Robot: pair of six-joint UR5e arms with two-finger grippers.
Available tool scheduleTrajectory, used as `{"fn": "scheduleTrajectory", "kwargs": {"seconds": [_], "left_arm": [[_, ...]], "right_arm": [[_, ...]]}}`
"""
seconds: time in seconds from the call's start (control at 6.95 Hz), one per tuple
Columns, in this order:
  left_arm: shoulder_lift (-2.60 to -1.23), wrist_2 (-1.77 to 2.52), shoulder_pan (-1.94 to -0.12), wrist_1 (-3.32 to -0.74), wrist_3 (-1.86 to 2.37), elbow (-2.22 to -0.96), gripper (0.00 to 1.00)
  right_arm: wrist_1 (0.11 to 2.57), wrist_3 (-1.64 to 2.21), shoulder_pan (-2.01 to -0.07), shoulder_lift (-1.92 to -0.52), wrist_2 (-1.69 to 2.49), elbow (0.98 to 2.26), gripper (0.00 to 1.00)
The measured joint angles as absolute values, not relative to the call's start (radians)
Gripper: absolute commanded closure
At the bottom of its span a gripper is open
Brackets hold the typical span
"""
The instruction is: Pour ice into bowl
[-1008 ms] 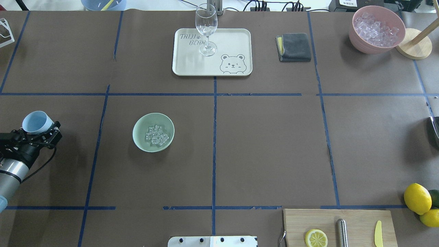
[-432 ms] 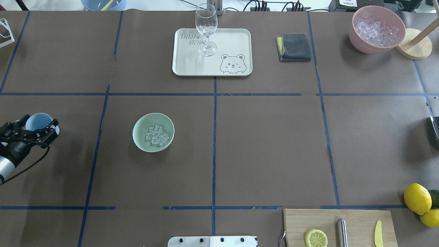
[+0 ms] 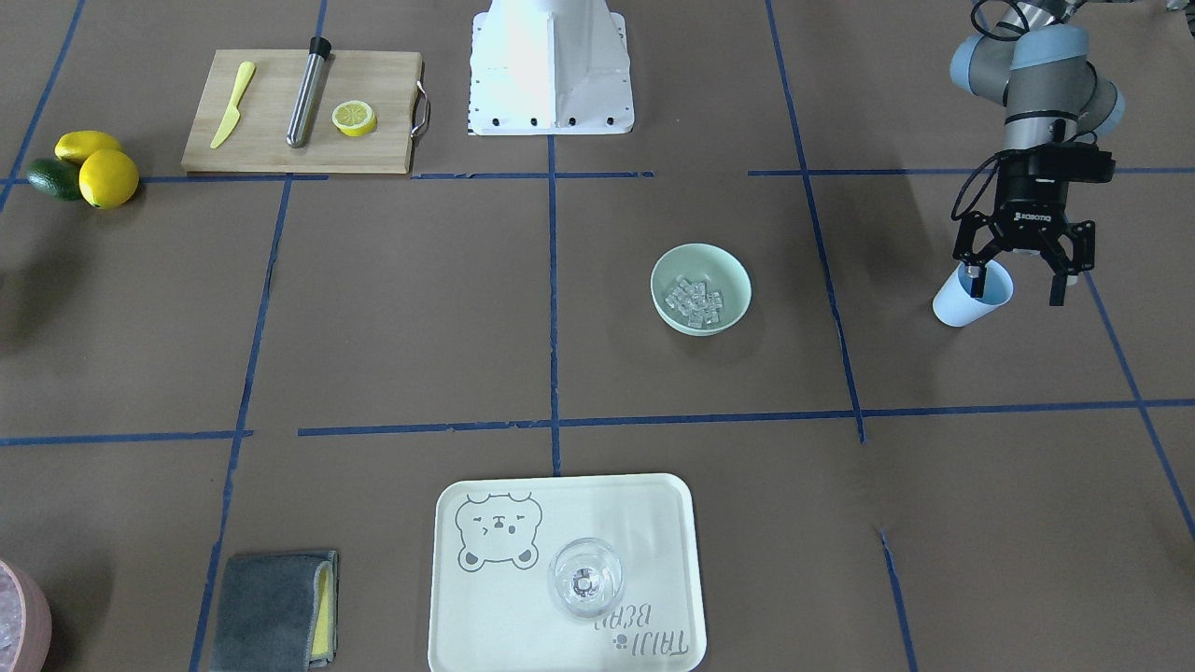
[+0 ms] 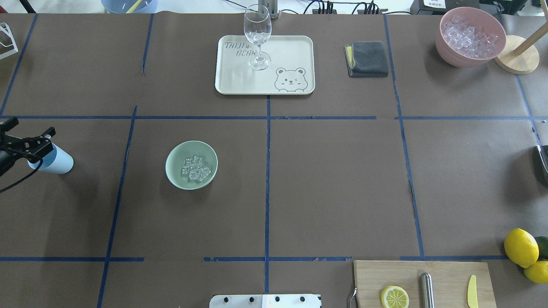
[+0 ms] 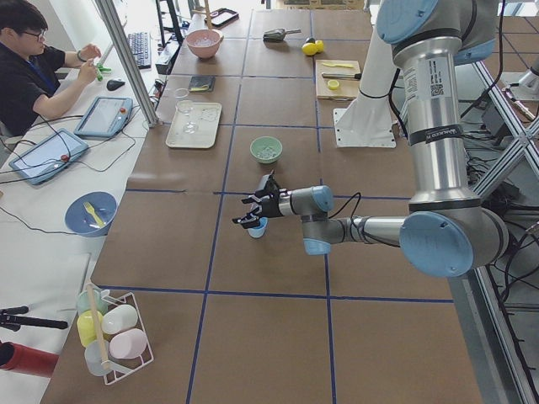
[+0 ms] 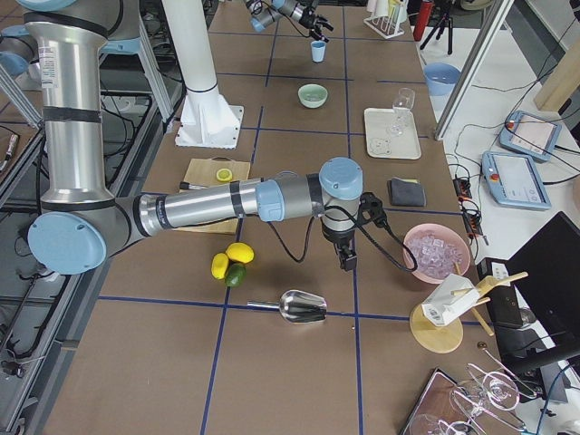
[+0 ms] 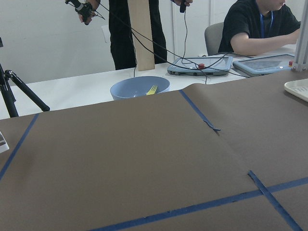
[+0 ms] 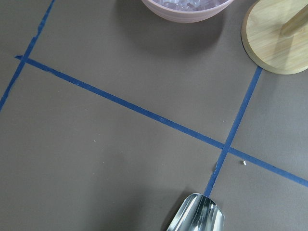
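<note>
The pale mint-green bowl [image 4: 173,164] sits left of the table's middle, with a handful of small clear ice cubes [image 4: 195,168] in it; the bowl [image 3: 738,280] and ice [image 3: 695,299] also show in the front view. A light blue cup [image 4: 59,162] stands on the table at the far left. My left gripper [image 3: 1016,280] is open just above the cup [image 3: 962,303], one finger at its rim. My right gripper [image 6: 347,263] hangs over the table near the pink container; it is open.
A pink container [image 4: 454,57] of ice stands at the back right. A cream tray [image 4: 295,47] holds a wine glass [image 4: 257,30]. A grey cloth [image 4: 367,58], a cutting board [image 4: 445,273], lemons [image 4: 521,247] and a metal scoop [image 8: 197,214] lie around.
My left gripper swung the tilted cup upright, set it down on the table at the far left, and stayed open. The bowl and ice have not moved.
</note>
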State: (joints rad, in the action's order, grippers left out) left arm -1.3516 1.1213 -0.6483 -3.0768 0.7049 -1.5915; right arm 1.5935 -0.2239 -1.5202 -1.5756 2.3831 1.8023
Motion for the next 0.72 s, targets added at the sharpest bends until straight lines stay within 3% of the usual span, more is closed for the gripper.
{"fn": "scheduleTrajectory", "kwargs": {"seconds": [0.29, 0.72], "left_arm": [[-1.354, 1.429, -0.895, -2.953, 0.493, -1.647, 0.0], [-1.378, 1.823, -1.266, -2.547, 0.24, -1.77, 0.0]], "right_arm": [[1.592, -0.209, -1.52, -1.572, 2.385, 1.827, 0.0], [1.577, -0.101, -1.497, -1.544, 2.395, 1.906, 0.0]]}}
